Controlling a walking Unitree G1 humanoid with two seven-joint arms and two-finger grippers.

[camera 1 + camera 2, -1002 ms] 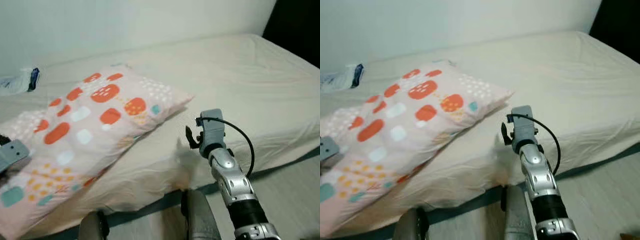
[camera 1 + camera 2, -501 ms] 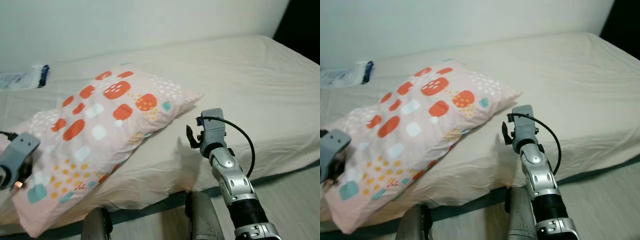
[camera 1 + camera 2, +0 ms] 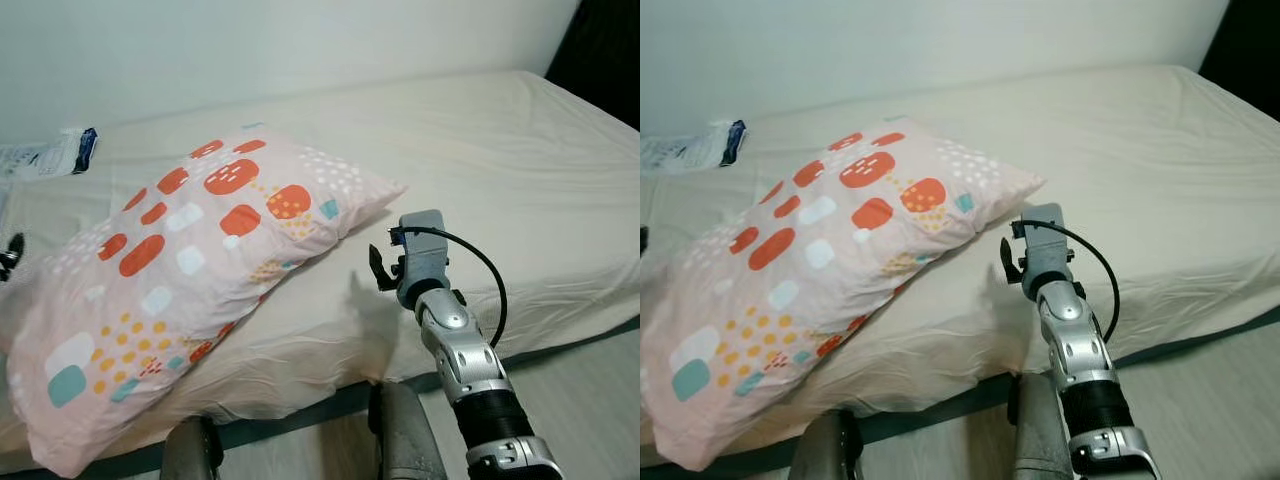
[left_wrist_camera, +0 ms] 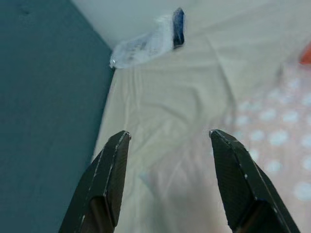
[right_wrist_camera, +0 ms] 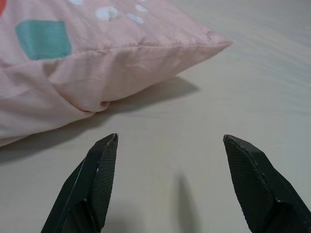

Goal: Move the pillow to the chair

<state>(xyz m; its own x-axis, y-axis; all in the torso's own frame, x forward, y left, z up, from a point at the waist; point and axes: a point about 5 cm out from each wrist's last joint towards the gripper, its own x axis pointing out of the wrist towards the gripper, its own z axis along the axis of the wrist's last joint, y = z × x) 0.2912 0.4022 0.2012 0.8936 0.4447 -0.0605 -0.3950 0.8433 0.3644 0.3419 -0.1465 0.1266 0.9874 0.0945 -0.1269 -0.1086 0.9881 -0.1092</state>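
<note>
Right gripper (image 5: 167, 187) hangs with its two black fingers spread wide and nothing between them, low over the sheet just short of the pillow's (image 3: 190, 250) near corner; in the head views it sits at lower centre-right, on the end of the silver arm (image 3: 465, 360). Left gripper (image 4: 167, 179) is likewise spread and empty, aimed along the bed's far left edge, with the pillow's pale-dotted end just beside one finger.

One pillow lies on the bed (image 3: 500, 170), running from centre frame down to the lower left, pink with orange, white, teal and yellow spots. It overhangs the mattress edge at its lower end. Neither gripper touches it.

One clear plastic packet with a dark blue end (image 3: 50, 155) rests in the upper left, well apart from the pillow, near the wall. A cream, wrinkled sheet covers the mattress. A pale wall (image 3: 250, 40) runs behind, and light floor (image 3: 600, 400) shows at lower right.
</note>
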